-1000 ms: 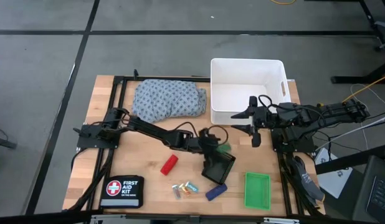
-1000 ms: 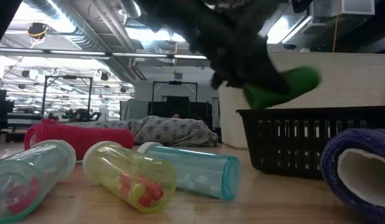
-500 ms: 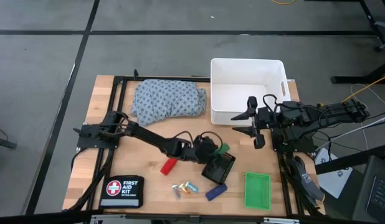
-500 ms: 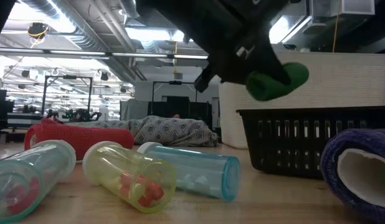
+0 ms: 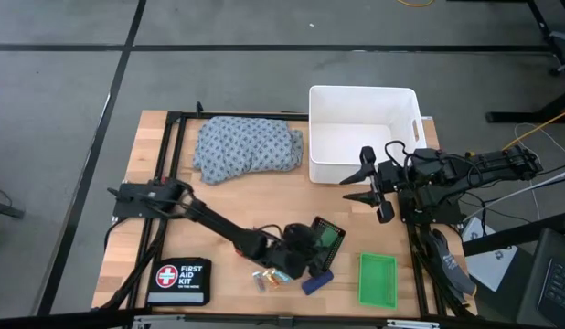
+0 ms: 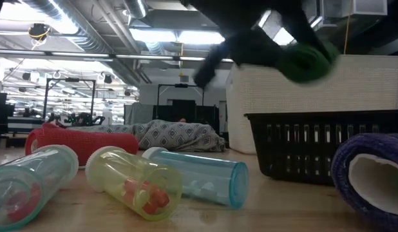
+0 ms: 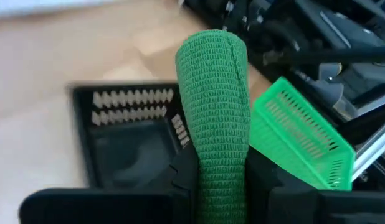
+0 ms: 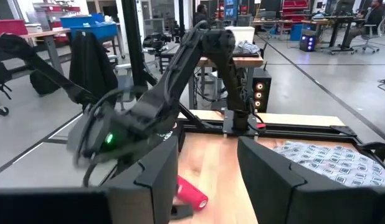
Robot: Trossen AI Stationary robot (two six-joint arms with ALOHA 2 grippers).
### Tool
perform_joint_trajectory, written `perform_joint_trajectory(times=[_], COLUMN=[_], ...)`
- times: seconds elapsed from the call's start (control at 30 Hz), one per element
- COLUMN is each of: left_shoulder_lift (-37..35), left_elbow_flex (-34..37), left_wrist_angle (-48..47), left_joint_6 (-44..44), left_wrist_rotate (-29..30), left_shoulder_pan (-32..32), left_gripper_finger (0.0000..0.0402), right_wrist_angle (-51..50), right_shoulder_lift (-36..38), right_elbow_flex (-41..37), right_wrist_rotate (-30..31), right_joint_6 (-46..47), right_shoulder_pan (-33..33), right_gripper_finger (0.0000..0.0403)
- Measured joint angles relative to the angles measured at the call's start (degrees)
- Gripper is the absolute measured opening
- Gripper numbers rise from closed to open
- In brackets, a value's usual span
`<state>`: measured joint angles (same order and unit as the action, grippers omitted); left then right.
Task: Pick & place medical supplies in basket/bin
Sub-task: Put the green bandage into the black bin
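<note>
My left gripper (image 5: pixel 317 247) is shut on a green roll (image 7: pixel 214 118), held above the black mesh tray (image 5: pixel 330 245); the low view shows the green roll (image 6: pixel 308 61) over the black mesh tray's rim (image 6: pixel 315 119). The red roll (image 6: pixel 83 143) and blue roll (image 5: pixel 317 281) lie on the table. Small clear bottles (image 5: pixel 269 278) lie near the front edge. The dotted cloth (image 5: pixel 248 148) rests at the far side beside the white tub (image 5: pixel 363 132). The green tray (image 5: pixel 376 279) sits near the front right. My right gripper (image 5: pixel 367 187) is open and hovers by the tub's near side. My left gripper pinches the green roll between its two fingers (image 7: pixel 183 177), which sit on either side of the roll's near end (image 7: pixel 214 177). The roll points forward along the fingers and sticks out past their tips. It is lifted clear, above the mesh tray.
A black FIRST AID KIT pouch (image 5: pixel 182 279) lies at the near left corner. The left arm stretches low across the table's middle and covers the red roll in the high view. Bare wood shows between the cloth and the pouch.
My left gripper has carried the green roll toward the table's near edge, from beside the mesh tray's far side to over the tray. The arm has swung nearer with it. It has stayed shut on the roll.
</note>
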<state>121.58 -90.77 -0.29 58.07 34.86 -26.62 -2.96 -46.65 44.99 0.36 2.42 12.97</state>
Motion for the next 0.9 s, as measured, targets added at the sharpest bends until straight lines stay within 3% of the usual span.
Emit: perform_joint_trajectory(times=[0.13,0.37,0.67,0.9], left_shoulder_lift=[5.9,10.8,10.5,10.4], left_elbow_flex=[-7.5,-19.3,-20.2,-20.2], left_wrist_angle=[-3.4,-21.5,-30.2,-31.7], left_joint_6=[0.0,3.3,11.1,12.7], left_wrist_rotate=[-2.1,-0.1,1.0,1.6], left_shoulder_pan=[0.9,2.1,0.9,-0.4], left_gripper_finger=[0.0068,0.0068,0.0068,0.0081], right_wrist_angle=[0.0,-0.7,-1.0,-1.0], right_shoulder_lift=[0.0,0.0,0.0,0.0], right_elbow_flex=[0.0,0.0,0.0,0.0], right_wrist_rotate=[-0.8,-3.0,-3.0,-2.9], right_joint_6=[0.1,0.4,0.2,0.4], right_shoulder_pan=[0.0,0.0,0.0,0.0], right_gripper_finger=[0.0167,0.0167,0.0167,0.0167])
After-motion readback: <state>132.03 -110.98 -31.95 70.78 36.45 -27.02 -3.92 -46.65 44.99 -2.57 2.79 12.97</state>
